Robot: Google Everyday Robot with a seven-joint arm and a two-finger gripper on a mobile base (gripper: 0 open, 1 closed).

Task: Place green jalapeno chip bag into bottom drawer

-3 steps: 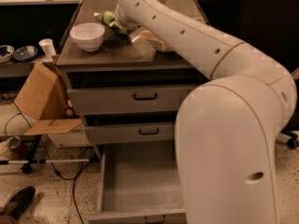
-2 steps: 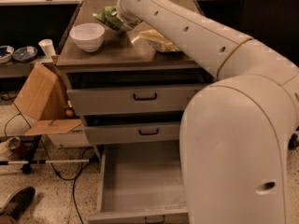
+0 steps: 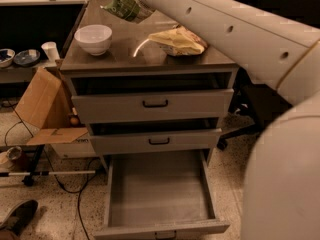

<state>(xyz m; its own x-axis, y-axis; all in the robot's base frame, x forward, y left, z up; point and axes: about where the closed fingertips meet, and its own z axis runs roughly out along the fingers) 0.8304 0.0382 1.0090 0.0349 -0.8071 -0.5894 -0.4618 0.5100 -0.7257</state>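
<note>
The green jalapeno chip bag [image 3: 121, 6] hangs at the end of my arm, lifted above the back left of the cabinet top [image 3: 125, 59]. My gripper [image 3: 134, 3] is shut on the bag's upper right side and is mostly hidden by the bag and the wrist. The bottom drawer [image 3: 157, 194] is pulled wide open at the foot of the cabinet, and its flat grey tray holds nothing. My big white arm runs in from the lower right across the top of the view.
A white bowl [image 3: 93, 38] and a larger yellow and brown chip bag [image 3: 177, 40] sit on the cabinet top. The top drawer [image 3: 152, 104] and middle drawer [image 3: 157, 141] are slightly ajar. A cardboard box [image 3: 42, 104], cables and a shoe [image 3: 17, 219] lie on the left.
The green bag has risen off the cabinet top beside the bowl, held by my gripper. My arm has shifted and uncovers more of the open bottom drawer.
</note>
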